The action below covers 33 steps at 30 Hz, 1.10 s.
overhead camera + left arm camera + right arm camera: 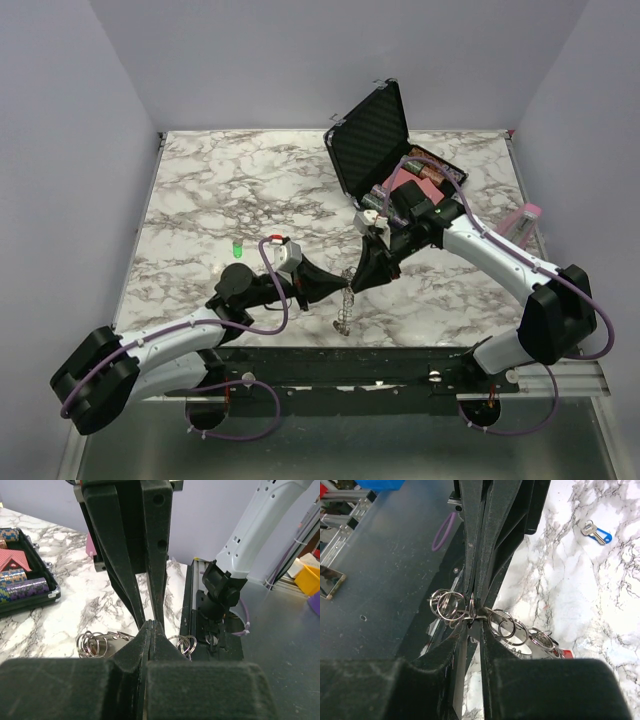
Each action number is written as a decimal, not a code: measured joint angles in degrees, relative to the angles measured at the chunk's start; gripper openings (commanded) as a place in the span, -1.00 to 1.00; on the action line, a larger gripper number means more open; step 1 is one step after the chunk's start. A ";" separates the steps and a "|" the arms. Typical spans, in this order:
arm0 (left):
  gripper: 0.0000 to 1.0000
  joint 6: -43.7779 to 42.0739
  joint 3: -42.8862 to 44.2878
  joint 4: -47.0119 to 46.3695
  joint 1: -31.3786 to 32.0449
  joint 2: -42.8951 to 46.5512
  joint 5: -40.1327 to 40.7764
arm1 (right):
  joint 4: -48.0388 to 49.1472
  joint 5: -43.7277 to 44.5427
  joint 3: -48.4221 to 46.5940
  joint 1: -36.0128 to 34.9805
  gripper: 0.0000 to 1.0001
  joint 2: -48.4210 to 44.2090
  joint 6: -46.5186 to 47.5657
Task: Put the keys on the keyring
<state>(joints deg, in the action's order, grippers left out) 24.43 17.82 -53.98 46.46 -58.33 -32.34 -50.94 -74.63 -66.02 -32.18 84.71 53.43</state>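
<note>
The keyring (346, 305), a silver chain of linked rings, hangs between my two grippers above the table's near edge. My left gripper (328, 287) is shut on one of its rings. In the left wrist view its pads (151, 626) are pressed together, with rings on both sides (92, 642). My right gripper (366, 268) meets it tip to tip. In the right wrist view my right gripper (475, 621) is slightly open at the chain's silver rings. A bit of red (565, 653) shows at the chain's far end.
An open black hard case (372, 140) with coloured items stands at the back right, also in the left wrist view (25, 582). A small green piece (237, 248) lies left of centre. A small silver piece with a blue tag (595, 532) lies on the marble. A pink object (525, 218) is at the right edge.
</note>
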 measured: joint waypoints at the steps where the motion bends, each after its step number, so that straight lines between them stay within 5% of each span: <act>1: -1.00 -0.07 -0.33 0.09 0.00 0.13 -0.02 | 0.00 0.00 0.00 0.13 -0.52 -0.02 0.00; 33: -1.00 -0.28 -1.03 0.00 0.00 -1.77 -0.63 | 8.63 -3.19 3.37 1.16 -0.52 -0.61 -9.05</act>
<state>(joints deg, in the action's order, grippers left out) 24.14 16.80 -53.98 46.46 -60.10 -32.97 -42.30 -77.82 -62.65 -31.03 84.09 44.38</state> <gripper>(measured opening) 0.007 0.237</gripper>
